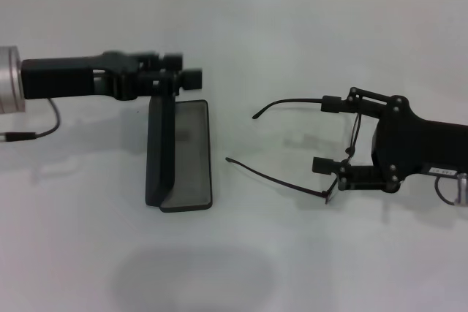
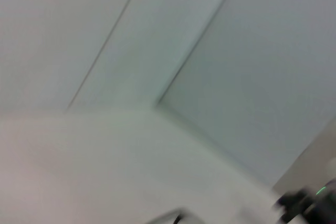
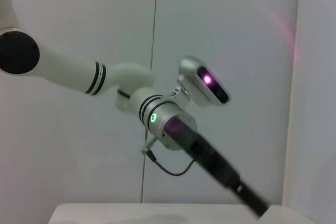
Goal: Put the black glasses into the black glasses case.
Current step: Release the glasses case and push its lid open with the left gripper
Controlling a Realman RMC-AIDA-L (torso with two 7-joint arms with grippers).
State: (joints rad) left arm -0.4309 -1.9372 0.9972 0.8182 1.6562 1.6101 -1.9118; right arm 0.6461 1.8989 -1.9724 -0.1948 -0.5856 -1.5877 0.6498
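I'm over the black glasses point(image 1: 322, 147) with my right gripper point(image 1: 338, 137), fingers open above frame; temples pointing toward black glasses case point(image 1: 179, 155) w/ lid standing open, left gripper point(image 1: 172, 80) open near it.

black glasses point(image 1: 292, 144), black case point(image 1: 162, 155) grey-lined, white table point(image 1: 292, 253)

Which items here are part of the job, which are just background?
Job:
- black glasses, under the right tool
- black glasses case, open, with the left tool at its lid

Background:
- white table
- tiled wall
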